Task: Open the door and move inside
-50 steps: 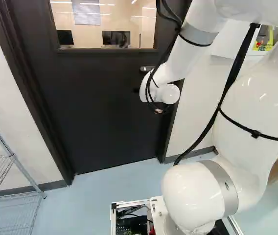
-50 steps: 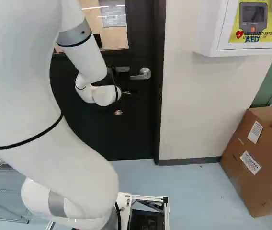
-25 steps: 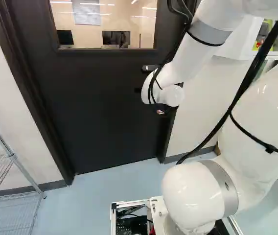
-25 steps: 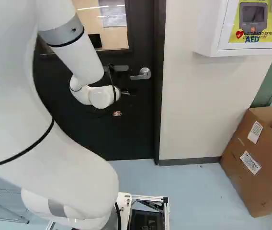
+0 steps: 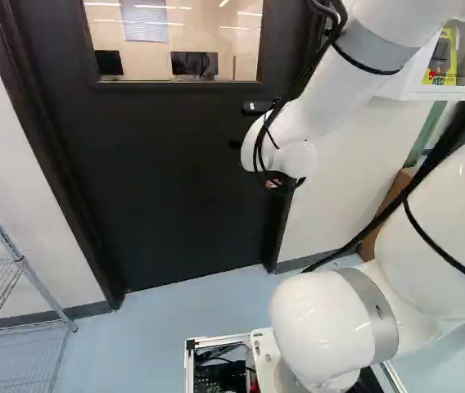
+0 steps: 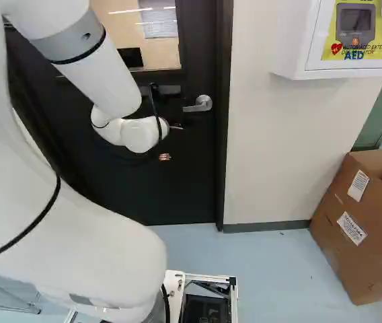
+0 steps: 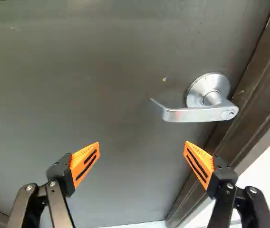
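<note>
hand (image 5: 273, 183) released | closed door (image 5: 159, 180) ahead | wire rack (image 5: 23, 262) left of it | box (image 6: 342, 249), cabinet (image 6: 293, 44) right

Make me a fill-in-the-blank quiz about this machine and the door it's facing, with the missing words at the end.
The pads on the pincer are coloured ____.

The number of its fingers touching the silver lever handle is ____.

Another room shows through the ____ in the upper part of the dark door.

At the right of the right base view, a cardboard box stands on the ____.

Missing words: orange; zero; window; floor.
</note>
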Robot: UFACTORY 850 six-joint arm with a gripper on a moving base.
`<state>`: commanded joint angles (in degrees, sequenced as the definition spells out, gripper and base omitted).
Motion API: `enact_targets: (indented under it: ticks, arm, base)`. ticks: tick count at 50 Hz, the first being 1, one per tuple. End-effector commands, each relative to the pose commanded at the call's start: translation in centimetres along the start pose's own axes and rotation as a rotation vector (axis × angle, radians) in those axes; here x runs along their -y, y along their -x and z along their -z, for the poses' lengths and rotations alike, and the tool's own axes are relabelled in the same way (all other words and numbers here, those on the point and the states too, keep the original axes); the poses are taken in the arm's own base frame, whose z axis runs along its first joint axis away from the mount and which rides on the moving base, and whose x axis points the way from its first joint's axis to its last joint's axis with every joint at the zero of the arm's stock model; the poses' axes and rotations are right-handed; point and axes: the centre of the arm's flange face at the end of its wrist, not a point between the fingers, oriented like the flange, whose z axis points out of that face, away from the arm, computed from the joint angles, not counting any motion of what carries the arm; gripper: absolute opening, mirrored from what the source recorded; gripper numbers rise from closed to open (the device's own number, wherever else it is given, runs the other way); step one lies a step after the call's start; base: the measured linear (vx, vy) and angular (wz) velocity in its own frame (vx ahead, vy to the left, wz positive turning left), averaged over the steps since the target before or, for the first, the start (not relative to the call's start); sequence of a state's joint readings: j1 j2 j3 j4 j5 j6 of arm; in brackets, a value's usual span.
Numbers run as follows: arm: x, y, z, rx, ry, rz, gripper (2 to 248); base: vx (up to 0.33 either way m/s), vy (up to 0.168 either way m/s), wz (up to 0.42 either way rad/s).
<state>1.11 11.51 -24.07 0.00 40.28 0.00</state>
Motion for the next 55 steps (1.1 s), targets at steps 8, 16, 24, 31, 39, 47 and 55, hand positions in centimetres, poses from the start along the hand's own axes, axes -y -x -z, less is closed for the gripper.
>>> enact_targets:
  ticks: [8,16,24,31,39,47,55]
  arm:
    - [-0.1,-0.7,0.3,-0.020,0.003,-0.001,247]
    - [-0.2,-1.5,0.6,-0.041,0.005,-0.001,247]
    - [-0.2,-2.2,0.9,-0.061,0.005,-0.001,247]
    - [-0.2,-2.9,1.1,-0.079,0.005,-0.001,247]
    - [-0.2,-3.7,1.2,-0.098,0.006,-0.001,247]
    - [-0.5,-4.6,1.1,-0.116,0.012,-0.002,247]
    - [-0.7,-5.6,0.8,-0.132,0.019,-0.003,247]
  base:
    - [0.000,0.000,0.000]
    - [0.000,0.000,0.000]
    - [0.000,0.000,0.000]
    - [0.000,0.000,0.000]
    - [0.000,0.000,0.000]
    - [0.000,0.000,0.000]
    - [0.000,0.000,0.000]
